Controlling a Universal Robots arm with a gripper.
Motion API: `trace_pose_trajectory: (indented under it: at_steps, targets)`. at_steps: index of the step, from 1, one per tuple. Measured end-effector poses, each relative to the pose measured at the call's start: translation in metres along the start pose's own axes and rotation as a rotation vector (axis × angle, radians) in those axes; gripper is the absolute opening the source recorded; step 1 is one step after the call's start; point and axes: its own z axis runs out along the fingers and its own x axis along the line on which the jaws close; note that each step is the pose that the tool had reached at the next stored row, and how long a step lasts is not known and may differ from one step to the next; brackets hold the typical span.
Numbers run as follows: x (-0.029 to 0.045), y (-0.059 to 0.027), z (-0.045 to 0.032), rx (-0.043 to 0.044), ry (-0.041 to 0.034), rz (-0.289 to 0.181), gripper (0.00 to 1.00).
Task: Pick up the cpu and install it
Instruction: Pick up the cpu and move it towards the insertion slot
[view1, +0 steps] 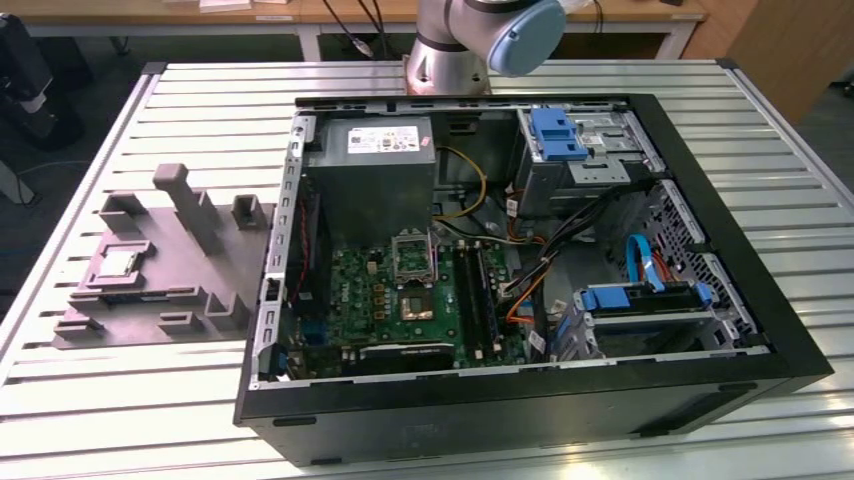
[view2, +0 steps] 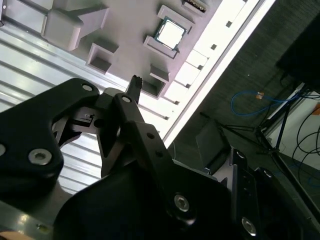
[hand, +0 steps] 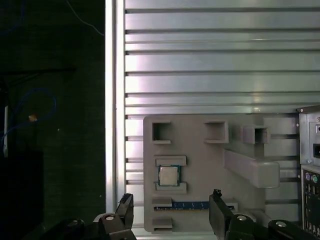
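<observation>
The cpu (view1: 118, 262) is a small silver square lying flat in a recess of the grey moulded tray (view1: 147, 300), at the exterior view's left, outside the computer case. In the first wrist view the cpu (hand: 169, 175) sits on the tray (hand: 205, 160), and my gripper (hand: 171, 211) hangs well above it, open, with nothing between its black fingers (hand: 125, 206). The second wrist view shows the cpu (view2: 170, 34) beyond one fingertip (view2: 134, 82). The board's metal-framed socket (view1: 412, 255) lies inside the case.
The open black computer case (view1: 534, 390) fills the middle of the slatted metal table (view1: 120, 400). It holds a grey power-supply box (view1: 374, 150), cables and blue drive brackets (view1: 557, 132). A blue-green strip (hand: 190, 205) lies in the tray. The table's edge (hand: 109, 125) runs close beside the tray.
</observation>
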Motion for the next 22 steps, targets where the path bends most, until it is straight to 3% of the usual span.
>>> trace_pose_trajectory:
  at_steps: [3, 6, 7, 22]
  targets:
    - [-0.0001, -0.0001, 0.0003, -0.0073, 0.0002, 0.000, 0.71]
    - [0.0003, -0.0005, 0.0008, -0.0567, 0.0014, -0.001, 0.71]
    - [0.0003, -0.0007, 0.0016, -0.0620, 0.0015, -0.002, 0.71]
    - [0.0009, -0.0082, 0.0220, -0.0621, 0.0021, -0.006, 0.71]
